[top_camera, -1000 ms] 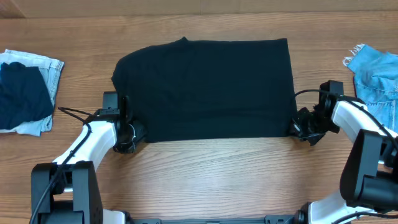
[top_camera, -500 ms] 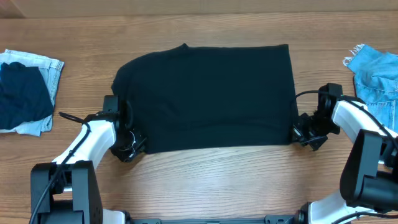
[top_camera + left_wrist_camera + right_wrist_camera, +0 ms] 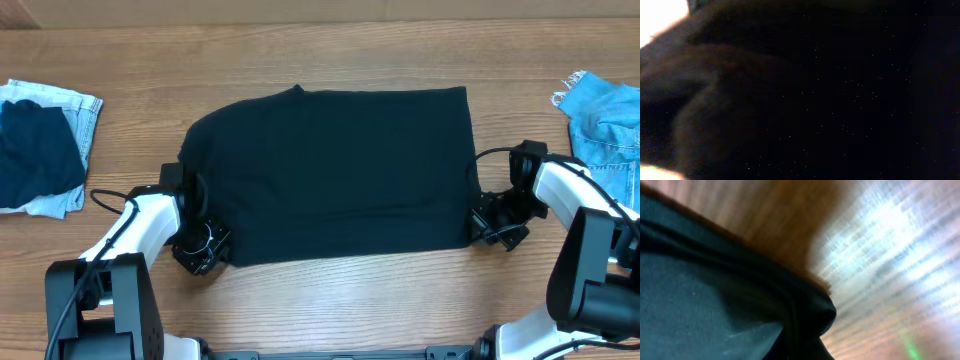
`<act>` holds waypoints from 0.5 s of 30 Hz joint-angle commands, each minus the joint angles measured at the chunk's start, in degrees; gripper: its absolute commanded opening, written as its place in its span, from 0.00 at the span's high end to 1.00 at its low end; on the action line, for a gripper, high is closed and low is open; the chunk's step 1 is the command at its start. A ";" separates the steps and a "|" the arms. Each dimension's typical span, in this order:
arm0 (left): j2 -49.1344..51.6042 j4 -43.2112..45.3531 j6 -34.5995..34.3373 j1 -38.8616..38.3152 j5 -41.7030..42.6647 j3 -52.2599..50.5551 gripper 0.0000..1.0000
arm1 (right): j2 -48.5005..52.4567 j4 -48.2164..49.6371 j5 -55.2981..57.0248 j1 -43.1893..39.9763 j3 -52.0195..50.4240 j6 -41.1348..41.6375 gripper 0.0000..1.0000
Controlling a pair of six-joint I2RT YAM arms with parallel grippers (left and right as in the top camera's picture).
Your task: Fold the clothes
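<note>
A black garment [image 3: 330, 170] lies spread flat in the middle of the wooden table [image 3: 330, 300]. My left gripper [image 3: 205, 245] is at its near left corner and shut on it. The left wrist view is filled with dark cloth [image 3: 815, 100], and no fingers show there. My right gripper [image 3: 483, 228] is at the near right corner, shut on it. The right wrist view shows the bunched black corner [image 3: 715, 305] over the wood [image 3: 890, 255].
A pile with a dark blue garment on light blue denim [image 3: 40, 145] sits at the left edge. A light blue denim garment [image 3: 605, 115] lies at the far right edge.
Both grippers have moved toward the table's front edge. The black garment's near edge has come forward with them, and the cloth lies more spread out.
</note>
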 commanded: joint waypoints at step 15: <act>-5.88 -12.98 7.21 1.11 3.72 15.76 0.38 | -20.92 -1.84 1.53 -0.24 8.07 -1.99 0.38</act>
